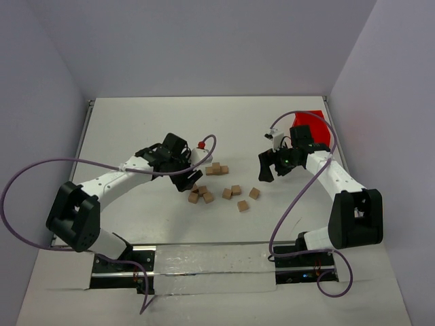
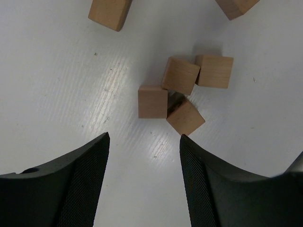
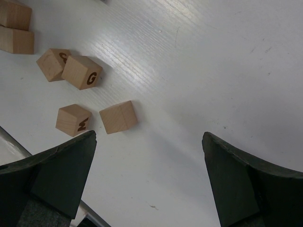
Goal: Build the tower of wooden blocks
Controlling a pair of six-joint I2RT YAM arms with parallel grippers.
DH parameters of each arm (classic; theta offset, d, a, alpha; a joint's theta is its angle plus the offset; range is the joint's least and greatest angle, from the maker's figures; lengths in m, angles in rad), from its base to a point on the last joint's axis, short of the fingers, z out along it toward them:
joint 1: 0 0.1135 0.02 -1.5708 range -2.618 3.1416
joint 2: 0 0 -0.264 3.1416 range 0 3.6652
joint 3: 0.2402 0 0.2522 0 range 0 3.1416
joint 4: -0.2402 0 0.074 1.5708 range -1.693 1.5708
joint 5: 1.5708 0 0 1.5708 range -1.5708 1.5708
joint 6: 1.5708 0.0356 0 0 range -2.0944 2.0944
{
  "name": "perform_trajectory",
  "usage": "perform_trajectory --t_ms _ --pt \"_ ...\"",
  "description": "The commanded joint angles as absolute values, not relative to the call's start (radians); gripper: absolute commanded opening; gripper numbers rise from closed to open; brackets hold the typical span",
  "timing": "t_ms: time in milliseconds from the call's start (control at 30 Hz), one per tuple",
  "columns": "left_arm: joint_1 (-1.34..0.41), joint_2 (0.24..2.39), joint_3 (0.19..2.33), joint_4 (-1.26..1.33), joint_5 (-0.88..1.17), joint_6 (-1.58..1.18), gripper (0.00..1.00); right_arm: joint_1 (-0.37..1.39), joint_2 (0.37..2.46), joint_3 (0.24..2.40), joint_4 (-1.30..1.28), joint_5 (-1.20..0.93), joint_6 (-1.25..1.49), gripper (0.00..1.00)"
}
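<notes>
Several tan wood blocks lie loose on the white table, with a small cluster behind them; no stacked tower shows. My left gripper is open and empty at the left edge of the blocks. In the left wrist view its gripper hovers just short of a huddle of blocks, and one tilted block sits by the right fingertip. My right gripper is open and empty to the right of the blocks. In the right wrist view its gripper is over bare table, with a plain block and lettered blocks to the left.
A red plastic bin stands at the back right behind the right arm. Grey walls close in the table on the left, back and right. Purple cables loop from both arms.
</notes>
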State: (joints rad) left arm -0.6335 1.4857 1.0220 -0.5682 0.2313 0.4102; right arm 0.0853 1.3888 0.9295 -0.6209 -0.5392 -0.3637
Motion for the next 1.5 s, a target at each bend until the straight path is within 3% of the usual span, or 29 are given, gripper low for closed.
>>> perform_trajectory --t_ms 0,867,1467 --pt "-0.647 1.537 1.066 -0.497 0.232 0.382 0.67 0.08 1.387 0.959 -0.617 -0.538 -0.361 1.0" --pt "-0.653 1.698 1.122 -0.497 0.283 0.4 0.61 0.078 1.394 0.953 -0.623 -0.529 -0.373 1.0" --pt "-0.615 1.716 1.137 -0.567 0.285 0.548 0.43 0.078 1.402 0.956 -0.626 -0.531 -0.376 1.0"
